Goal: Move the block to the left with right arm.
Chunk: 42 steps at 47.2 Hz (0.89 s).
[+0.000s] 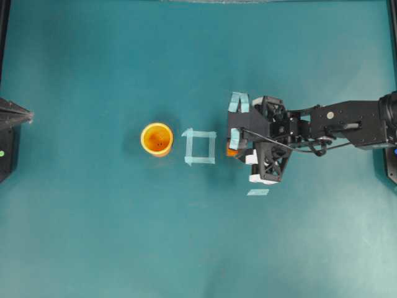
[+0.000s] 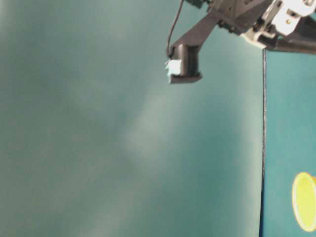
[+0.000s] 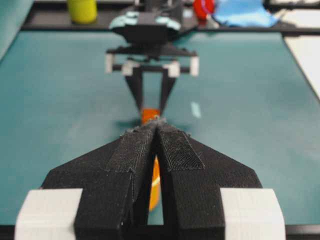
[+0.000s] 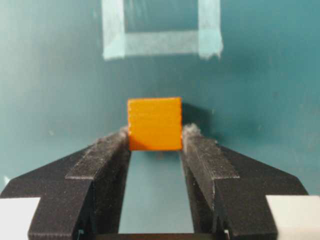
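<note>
Your right gripper (image 4: 156,142) has its two black, rough-padded fingers (image 4: 102,155) standing partly apart with the block (image 4: 154,123) between their tips, each pad touching or all but touching one side of it; whether it is clamped tight you cannot tell. The block is a small orange cube with fine ridged layers on its face, sitting on the smooth teal worktop (image 1: 93,236) right of centre, just right of a square outline of pale tape (image 1: 200,147). From above you see only a sliver of the block (image 1: 231,151) under the black lattice of the gripper with its white parts and pale teal tape. Left of the tape square stands a round orange-yellow cup (image 1: 156,139), upright and open-topped. Your left gripper (image 3: 158,125) sits at the worktop's left edge, its felt-like black pads pressed together with nothing between them
</note>
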Each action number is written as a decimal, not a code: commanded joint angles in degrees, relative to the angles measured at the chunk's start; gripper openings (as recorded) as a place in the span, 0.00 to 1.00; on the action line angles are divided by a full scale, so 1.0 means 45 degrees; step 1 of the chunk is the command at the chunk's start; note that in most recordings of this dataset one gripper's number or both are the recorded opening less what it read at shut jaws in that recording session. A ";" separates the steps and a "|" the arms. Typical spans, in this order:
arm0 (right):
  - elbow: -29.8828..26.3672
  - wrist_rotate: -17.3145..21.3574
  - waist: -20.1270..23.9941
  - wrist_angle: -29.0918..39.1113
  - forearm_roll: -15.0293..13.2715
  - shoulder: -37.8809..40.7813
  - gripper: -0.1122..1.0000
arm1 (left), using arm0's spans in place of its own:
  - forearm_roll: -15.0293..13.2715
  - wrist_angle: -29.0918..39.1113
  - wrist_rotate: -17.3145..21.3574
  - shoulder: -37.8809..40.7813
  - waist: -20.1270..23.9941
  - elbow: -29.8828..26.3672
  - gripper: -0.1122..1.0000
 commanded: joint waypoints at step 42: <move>-0.8535 -0.0098 0.0000 0.2168 -0.0566 0.1211 0.45 | 0.0039 0.0176 0.0000 0.0098 -0.0020 -0.0156 0.10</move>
